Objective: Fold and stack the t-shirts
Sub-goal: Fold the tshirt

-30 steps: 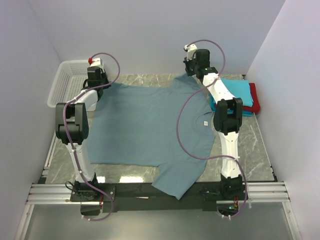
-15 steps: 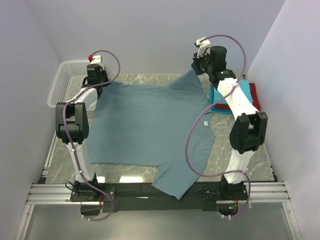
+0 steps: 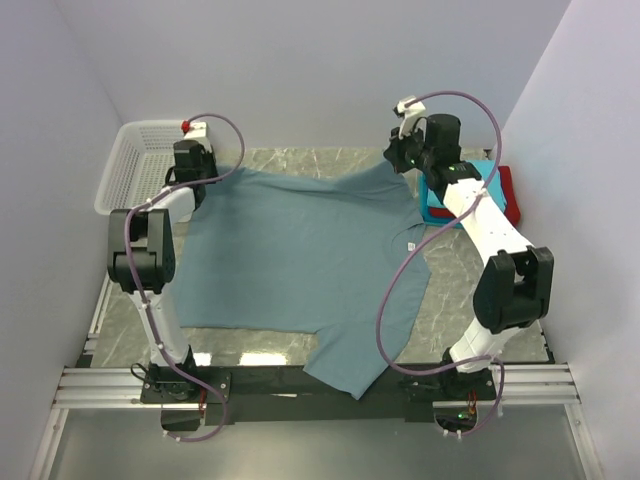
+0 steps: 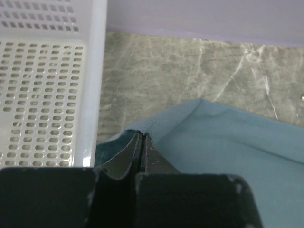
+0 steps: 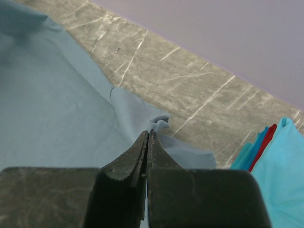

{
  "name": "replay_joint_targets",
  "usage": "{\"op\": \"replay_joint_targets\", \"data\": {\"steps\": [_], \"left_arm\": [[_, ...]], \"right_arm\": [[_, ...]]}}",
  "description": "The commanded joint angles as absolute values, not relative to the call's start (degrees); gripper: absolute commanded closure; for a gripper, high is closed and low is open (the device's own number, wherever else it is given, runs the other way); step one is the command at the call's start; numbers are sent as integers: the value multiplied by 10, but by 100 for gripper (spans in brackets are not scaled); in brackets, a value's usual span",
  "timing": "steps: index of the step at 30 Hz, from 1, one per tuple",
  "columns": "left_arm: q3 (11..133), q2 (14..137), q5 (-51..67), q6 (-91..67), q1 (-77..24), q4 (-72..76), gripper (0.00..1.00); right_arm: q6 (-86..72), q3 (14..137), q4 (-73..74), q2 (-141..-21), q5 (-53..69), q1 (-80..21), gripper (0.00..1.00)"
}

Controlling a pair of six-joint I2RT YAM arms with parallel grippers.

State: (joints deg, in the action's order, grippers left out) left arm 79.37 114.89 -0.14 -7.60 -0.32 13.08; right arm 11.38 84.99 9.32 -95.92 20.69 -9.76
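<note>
Grey-blue t-shirt [image 3: 300, 250] is spread across the marble tabletop [image 3: 470, 290] and gripped at its two far corners.
Its far-left corner is pinched by the clenched left end effector [image 4: 141, 135], just beside the white mesh basket [image 3: 125, 165]. Its far-right corner is bunched and pinched by the clenched right end effector [image 5: 147, 135], near the folded turquoise and red t-shirts [image 5: 280, 166] stacked at the right. One sleeve appears to hang over the near edge.

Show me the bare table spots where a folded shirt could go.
Bare marble between the grey-blue shirt and right arm; a strip before its near hem. Crowded: the far right by the folded stack, far left by the basket.
</note>
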Motion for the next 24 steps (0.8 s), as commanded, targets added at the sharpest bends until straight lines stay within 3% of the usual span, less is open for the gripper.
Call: {"op": "replay_joint_targets", "data": {"steps": [1, 10, 24], "left_arm": [[753, 1090, 51, -41, -2, 227, 100], [675, 1053, 127, -21, 19, 309, 100], [645, 1027, 121, -34, 40, 338, 100]], "right_arm": [[110, 830, 59, -904, 212, -98, 100], [105, 791, 57, -867, 219, -95, 100], [105, 750, 42, -840, 198, -78, 100]]}}
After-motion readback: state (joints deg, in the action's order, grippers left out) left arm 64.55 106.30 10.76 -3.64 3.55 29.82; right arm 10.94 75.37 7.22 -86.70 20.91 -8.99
